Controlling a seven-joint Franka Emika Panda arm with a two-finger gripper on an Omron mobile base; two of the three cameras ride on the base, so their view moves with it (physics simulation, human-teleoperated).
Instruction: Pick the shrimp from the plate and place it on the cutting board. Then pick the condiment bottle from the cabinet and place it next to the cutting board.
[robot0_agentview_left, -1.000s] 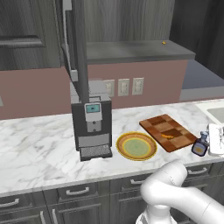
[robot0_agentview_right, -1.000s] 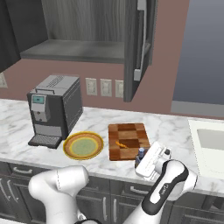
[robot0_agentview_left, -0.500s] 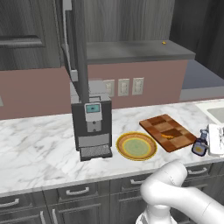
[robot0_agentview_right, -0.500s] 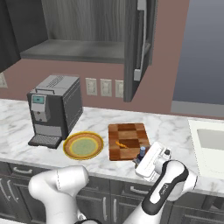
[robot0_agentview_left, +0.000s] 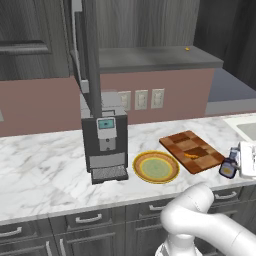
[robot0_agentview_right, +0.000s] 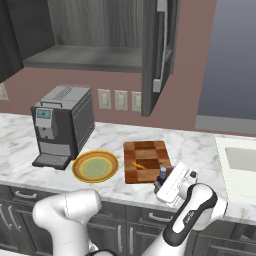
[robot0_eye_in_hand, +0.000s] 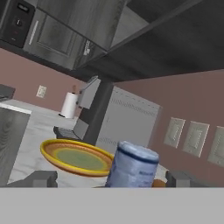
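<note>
One shrimp (robot0_agentview_left: 190, 155): lying on the cutting board (robot0_agentview_left: 192, 150)
Condiment bottle (robot0_agentview_left: 228, 168): upright on the counter (robot0_agentview_left: 45, 165), just beside the board's near right corner
Gripper (robot0_agentview_right: 161, 183): fingers spread wide around the bottle, jaws apart
Plate (robot0_agentview_left: 156, 167): left of the board, beside the coffee machine (robot0_agentview_left: 104, 140)

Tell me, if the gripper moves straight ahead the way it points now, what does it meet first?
Probably the bottle: in the hand view its pale cap stands right of centre between the open fingertips of the gripper. The plate lies beyond it, though depth is hard to judge.
</note>
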